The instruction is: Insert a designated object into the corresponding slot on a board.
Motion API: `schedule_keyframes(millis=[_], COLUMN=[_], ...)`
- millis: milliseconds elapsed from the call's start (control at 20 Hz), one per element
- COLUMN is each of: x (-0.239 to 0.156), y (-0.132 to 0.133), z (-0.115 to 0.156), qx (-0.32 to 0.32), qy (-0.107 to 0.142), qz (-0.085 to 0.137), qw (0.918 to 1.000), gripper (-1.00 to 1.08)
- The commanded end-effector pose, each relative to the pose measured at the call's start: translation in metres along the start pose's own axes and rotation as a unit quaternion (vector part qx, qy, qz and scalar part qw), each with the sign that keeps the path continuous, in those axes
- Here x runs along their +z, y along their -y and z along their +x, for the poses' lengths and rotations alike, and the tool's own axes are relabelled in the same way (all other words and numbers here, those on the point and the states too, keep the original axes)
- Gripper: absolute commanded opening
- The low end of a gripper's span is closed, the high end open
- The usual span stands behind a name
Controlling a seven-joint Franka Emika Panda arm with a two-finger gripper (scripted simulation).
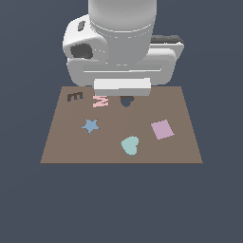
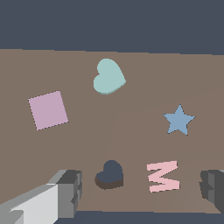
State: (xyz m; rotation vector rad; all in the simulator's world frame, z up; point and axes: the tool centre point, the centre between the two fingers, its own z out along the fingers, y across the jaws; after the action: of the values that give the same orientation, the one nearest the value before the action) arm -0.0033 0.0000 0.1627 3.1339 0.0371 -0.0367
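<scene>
On the brown board (image 1: 61,147), near the front edge: pale teal heart (image 1: 130,145), lying flat, free of any contact. Just beside it toward the exterior view's right, and a little farther back: pink square (image 1: 162,129). Toward the exterior view's left: blue star (image 1: 90,126), well apart from the heart. Along the board's far edge, from the exterior view's left to right: dark E-shaped cutout (image 1: 75,97), pale pink M-shaped piece (image 1: 100,100), then dark navy heart-shaped slot (image 1: 126,100), unfilled and partly hidden behind the arm's white hand. Above the far edge: gripper (image 2: 140,192), empty, fingers (image 2: 70,192) spread wide, with the slot and the M piece showing between them in the wrist view. Well apart from each other: teal heart and slot, with bare board between.
</scene>
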Motion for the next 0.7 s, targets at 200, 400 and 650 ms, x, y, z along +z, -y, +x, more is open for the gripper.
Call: schedule_keyframes(millis=[200,400,650], x=[0.003,0.011,0.028], y=[0.000,0.000,0.002], z=[0.003,0.010,0.027], qx=[-0.006,-0.023,-0.060], qy=[0.000,-0.001,-0.003], qz=[0.000,0.000,0.001], qw=[1.0000,0.9997,0.9982], gripper=[1.00,1.00,1.00])
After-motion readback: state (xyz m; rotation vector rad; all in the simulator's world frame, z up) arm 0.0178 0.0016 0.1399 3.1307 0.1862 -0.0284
